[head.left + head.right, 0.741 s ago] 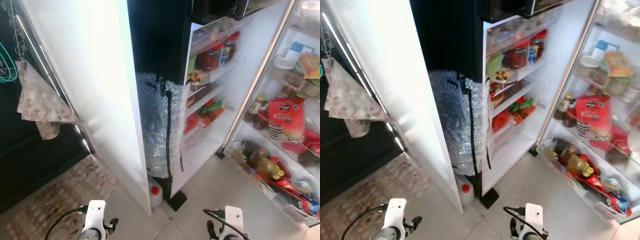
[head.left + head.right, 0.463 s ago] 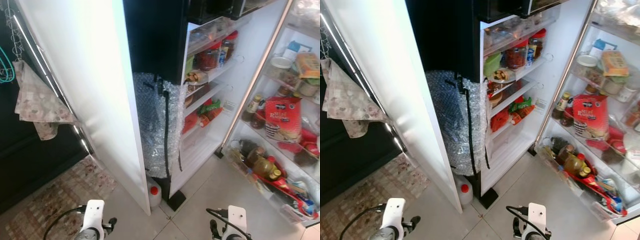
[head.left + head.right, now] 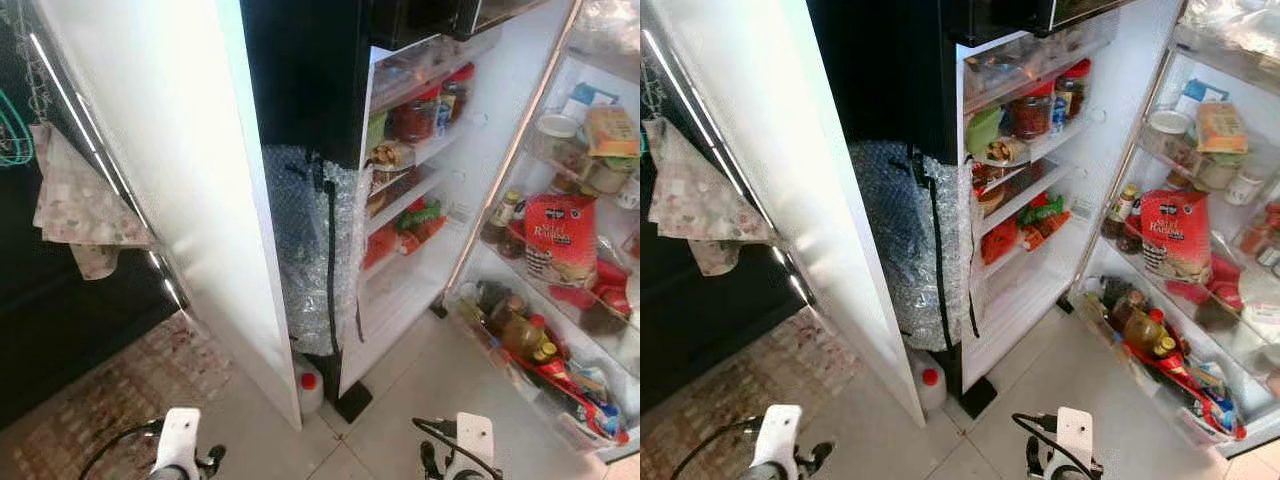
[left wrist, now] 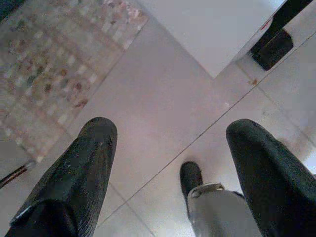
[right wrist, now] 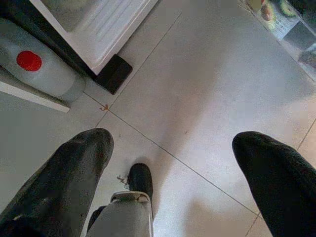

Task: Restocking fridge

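Open white fridge (image 3: 420, 280) with a bubble-wrapped, perhaps cylindrical bundle (image 3: 310, 250); both grippers' glossy black jaws spread over smooth tiles (image 5: 207, 98).

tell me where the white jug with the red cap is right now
In the left eye view the white jug with the red cap stands on the floor at the foot of the bubble-wrapped bundle, between the white panel and the open fridge.

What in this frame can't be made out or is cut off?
- Bubble-wrapped bundle: contents hidden by the wrap, eye views.
- Top fridge shelf: items blurred behind a clear cover.
- Door bin: labels too small, cut by the right edge.
- Jug: partly behind the white panel, right wrist view.
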{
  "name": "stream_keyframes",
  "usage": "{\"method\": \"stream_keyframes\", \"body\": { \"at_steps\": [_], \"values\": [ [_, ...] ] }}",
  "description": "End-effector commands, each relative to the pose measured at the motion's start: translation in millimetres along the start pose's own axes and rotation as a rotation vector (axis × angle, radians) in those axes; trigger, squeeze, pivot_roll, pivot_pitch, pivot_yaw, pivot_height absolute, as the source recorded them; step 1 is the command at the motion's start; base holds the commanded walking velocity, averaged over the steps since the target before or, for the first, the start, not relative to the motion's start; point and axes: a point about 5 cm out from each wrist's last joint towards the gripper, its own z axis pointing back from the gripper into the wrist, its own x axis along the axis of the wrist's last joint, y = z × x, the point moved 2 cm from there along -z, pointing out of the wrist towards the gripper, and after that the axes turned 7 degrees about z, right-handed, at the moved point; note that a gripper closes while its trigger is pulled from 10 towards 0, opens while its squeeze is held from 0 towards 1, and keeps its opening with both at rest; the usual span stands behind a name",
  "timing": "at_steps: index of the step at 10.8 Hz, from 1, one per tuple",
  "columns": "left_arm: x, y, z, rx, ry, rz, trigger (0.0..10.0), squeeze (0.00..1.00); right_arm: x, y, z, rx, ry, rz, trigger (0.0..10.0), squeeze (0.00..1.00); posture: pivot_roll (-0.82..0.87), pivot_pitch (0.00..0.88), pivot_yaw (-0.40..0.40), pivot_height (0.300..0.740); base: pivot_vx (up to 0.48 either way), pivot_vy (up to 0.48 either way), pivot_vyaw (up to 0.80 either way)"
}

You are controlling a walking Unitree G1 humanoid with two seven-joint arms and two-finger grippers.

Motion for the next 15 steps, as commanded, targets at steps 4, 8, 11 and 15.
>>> {"method": "stream_keyframes", "body": {
  "at_steps": [4, 8, 11, 15],
  "values": [
    [-13, 3.7, 4.0, -0.010, 0.027, -0.032, 10.0, 0.00, -5, 0.7, 0.9, 0.001, 0.011, 0.001, 10.0, 0.00, 0.03, 0.000, 0.033, 0.740, 0.000, -0.217, 0.00],
    [-17, 11.7, 6.6, -0.005, 0.036, -0.045, 10.0, 0.00, -5, -0.9, 1.0, -0.006, 0.013, -0.002, 10.0, 0.00, 0.02, 0.000, 0.034, 0.740, 0.000, -0.435, 0.00],
    [-14, 6.7, 4.6, -0.011, 0.030, -0.048, 10.0, 0.00, -5, -2.5, 1.0, -0.010, 0.014, 0.000, 10.0, 0.00, 0.02, 0.000, 0.034, 0.740, 0.000, -0.446, 0.00],
    [-14, 2.9, 3.9, -0.009, 0.029, -0.030, 10.0, 0.00, -5, -4.1, 1.0, -0.026, 0.012, -0.016, 10.0, 0.00, 0.01, 0.000, 0.037, 0.740, 0.000, 0.000, 0.00]
  ]
}}
